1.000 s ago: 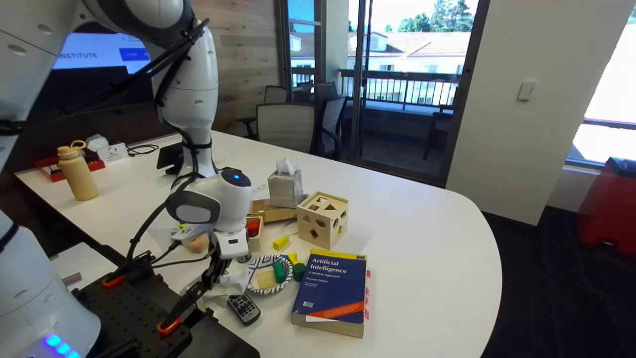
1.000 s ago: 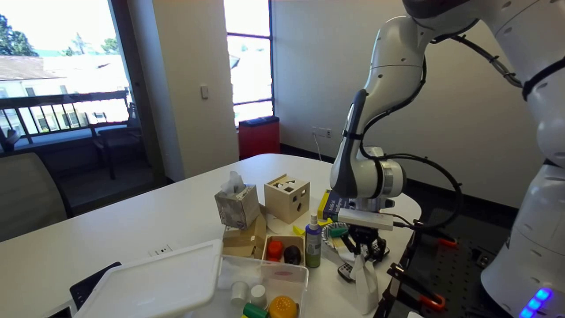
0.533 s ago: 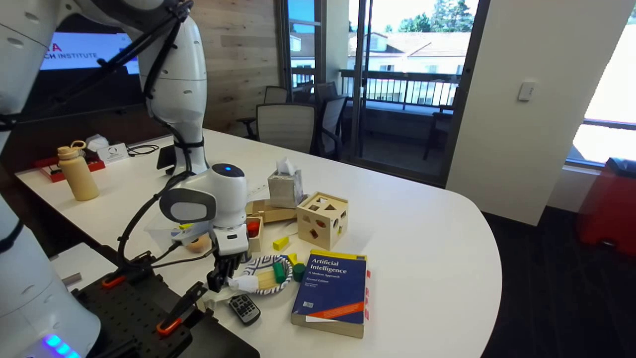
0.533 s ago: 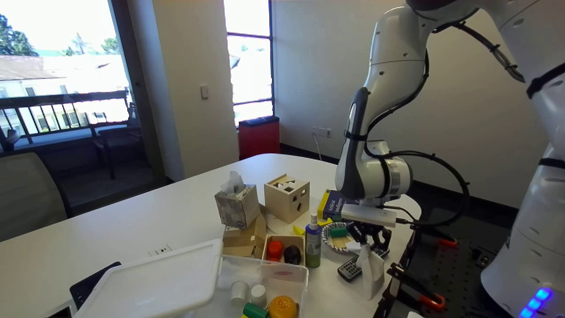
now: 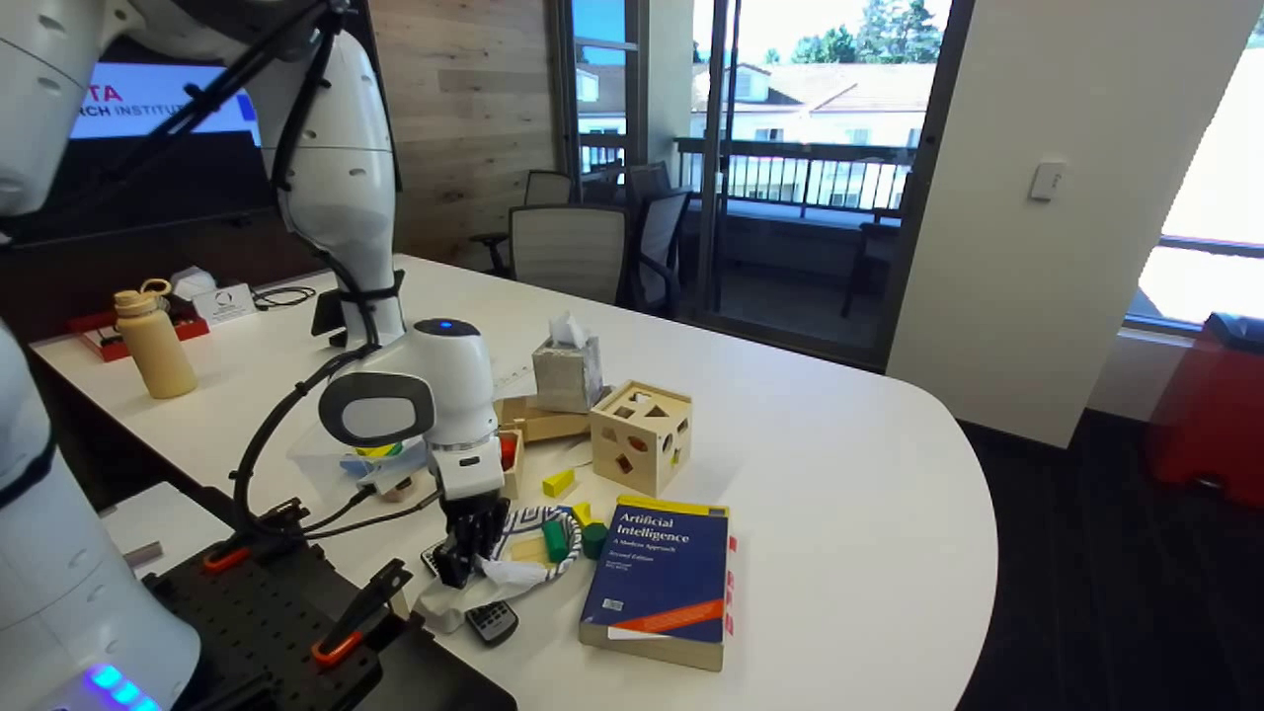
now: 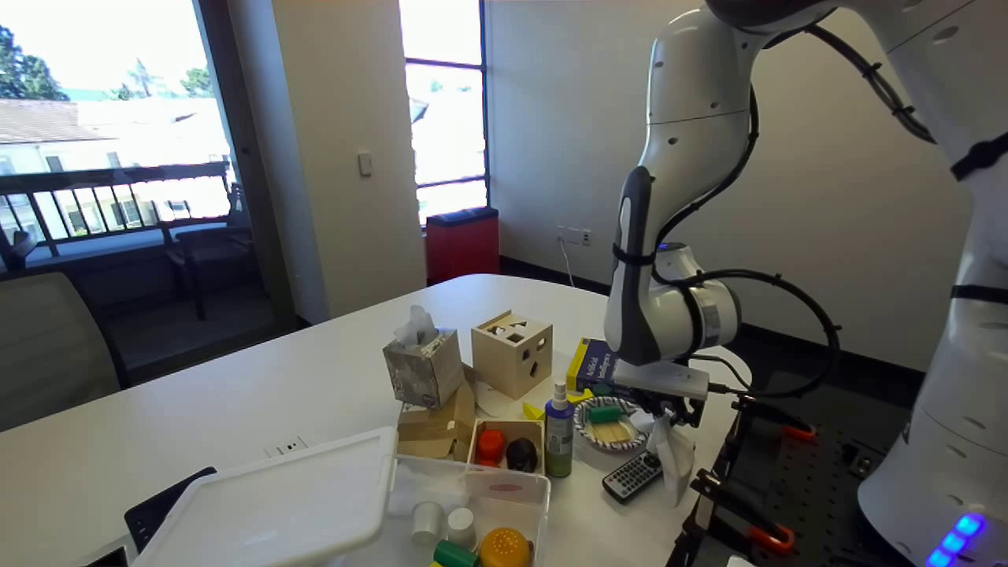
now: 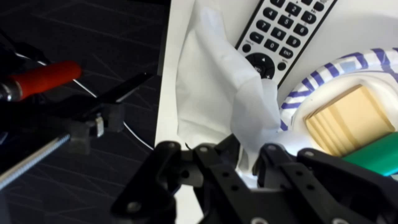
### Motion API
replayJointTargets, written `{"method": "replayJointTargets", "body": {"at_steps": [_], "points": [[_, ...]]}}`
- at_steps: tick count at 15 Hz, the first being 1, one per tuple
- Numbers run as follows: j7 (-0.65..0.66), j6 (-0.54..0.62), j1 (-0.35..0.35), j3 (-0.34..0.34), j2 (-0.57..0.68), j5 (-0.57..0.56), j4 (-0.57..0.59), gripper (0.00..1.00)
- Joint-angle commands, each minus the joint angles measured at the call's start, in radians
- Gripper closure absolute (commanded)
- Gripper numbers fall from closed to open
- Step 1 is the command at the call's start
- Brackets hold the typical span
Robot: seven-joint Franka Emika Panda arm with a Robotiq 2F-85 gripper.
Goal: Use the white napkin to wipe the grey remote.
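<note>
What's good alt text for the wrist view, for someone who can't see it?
A black gripper pinches a crumpled white napkin that hides one end of a remote. At the right of the picture, a striped plate holds a tan item and a green block.

Office meeting room: big wall screen (image 5: 148,99), long white table (image 5: 839,484), mesh-backed chairs (image 5: 568,252)

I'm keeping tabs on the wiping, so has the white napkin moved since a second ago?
Yes. In an exterior view, the white napkin has shifted toward the picture's upper right, judged against the spray bottle, which hasn't moved.
</note>
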Motion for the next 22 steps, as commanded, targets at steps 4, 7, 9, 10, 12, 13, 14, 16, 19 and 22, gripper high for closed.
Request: {"method": "replayJointTargets", "body": {"at_steps": [4,7,9,10,12,13,14,16,19,22], "points": [[0.111,0.024,0.259,-0.196,0.060,0.027,-0.014,0.99],[0.131,0.022,0.308,-0.224,0.067,0.018,-0.014,0.99],[0.122,0.043,0.257,-0.167,0.042,-0.009,-0.001,0.99],[0.114,0.047,0.245,-0.143,0.030,-0.014,0.010,0.99],[0.101,0.059,0.210,-0.090,0.014,-0.026,0.032,0.99],[0.097,0.056,0.202,-0.068,0.002,-0.030,0.035,0.99],[0.092,0.053,0.182,-0.042,-0.003,-0.037,0.048,0.99],[0.062,0.048,0.100,0.044,-0.021,-0.049,0.070,0.99],[0.018,0.037,-0.042,0.189,-0.026,-0.077,0.100,0.99],[-0.022,0.024,-0.173,0.310,-0.020,-0.100,0.106,0.99]]}}
